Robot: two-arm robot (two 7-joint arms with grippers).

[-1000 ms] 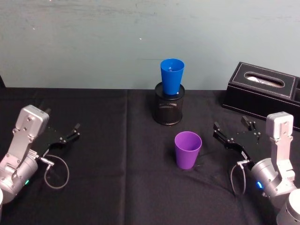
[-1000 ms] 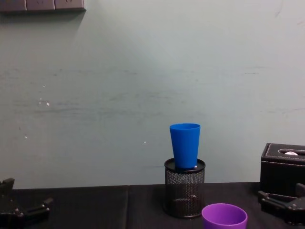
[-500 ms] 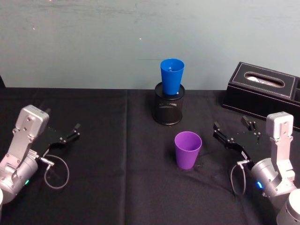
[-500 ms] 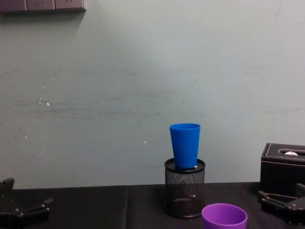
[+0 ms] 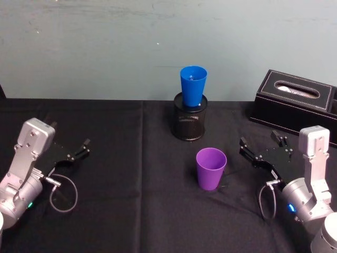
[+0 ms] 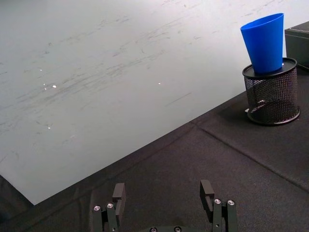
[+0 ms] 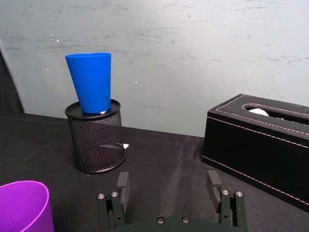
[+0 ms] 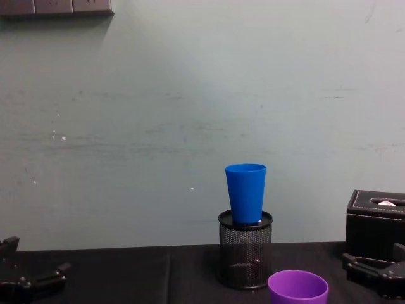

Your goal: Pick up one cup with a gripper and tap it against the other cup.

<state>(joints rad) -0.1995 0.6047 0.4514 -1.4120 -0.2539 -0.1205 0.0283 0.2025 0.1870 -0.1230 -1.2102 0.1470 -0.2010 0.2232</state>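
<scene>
A purple cup (image 5: 211, 168) stands upright on the black tablecloth, a little right of centre; its rim shows in the chest view (image 8: 298, 288) and at the edge of the right wrist view (image 7: 23, 207). Behind it a blue cup (image 5: 192, 86) stands on the flat top of an upturned black wire-mesh pen holder (image 5: 189, 124). My right gripper (image 5: 260, 142) rests open near the table, to the right of the purple cup and apart from it. My left gripper (image 5: 69, 143) is parked open at the far left. Both hold nothing.
A black tissue box (image 5: 296, 105) stands at the back right, just behind the right gripper. A pale green wall (image 5: 105, 47) closes the far side of the table. Black cloth (image 5: 131, 200) covers the table between the arms.
</scene>
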